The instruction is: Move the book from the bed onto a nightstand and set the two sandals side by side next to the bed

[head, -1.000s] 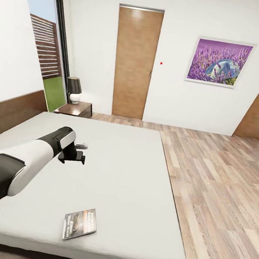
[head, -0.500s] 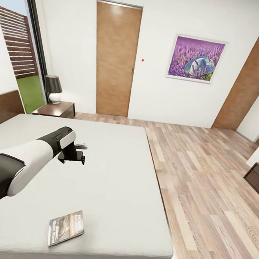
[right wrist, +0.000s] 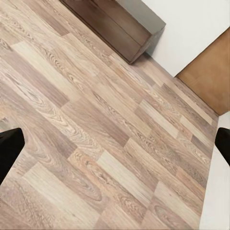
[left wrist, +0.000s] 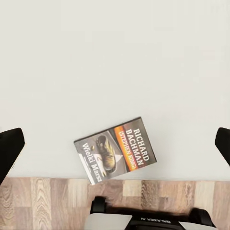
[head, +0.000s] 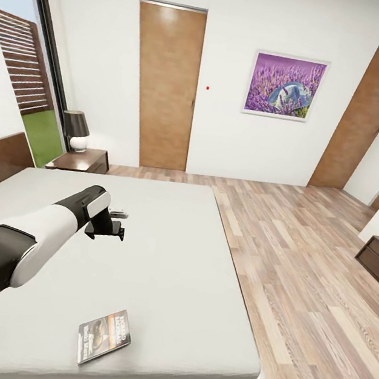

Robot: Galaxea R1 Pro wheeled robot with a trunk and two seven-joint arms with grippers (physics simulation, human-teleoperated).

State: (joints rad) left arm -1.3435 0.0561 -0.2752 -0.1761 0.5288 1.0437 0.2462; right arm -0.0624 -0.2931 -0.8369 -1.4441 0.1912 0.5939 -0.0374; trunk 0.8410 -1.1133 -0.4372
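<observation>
A: How much is done?

B: Nothing yet. The book (head: 104, 336) lies flat on the bed (head: 162, 246), near the side edge closest to me. The nightstand (head: 79, 160) waits by the headboard, far from the book, with a lamp (head: 75, 129) on it.

A: And the arms?

B: The left gripper (head: 112, 223) hangs over the bed, holding nothing. Its fingers (left wrist: 9, 148) look wide apart. The right fingers (right wrist: 8, 146) look wide too, over the floor (right wrist: 105, 129).

A: The 2 sandals?

B: I can't see them from here

The book (left wrist: 115, 149) cover reads "Richard Bachman", "Stephen King".
</observation>
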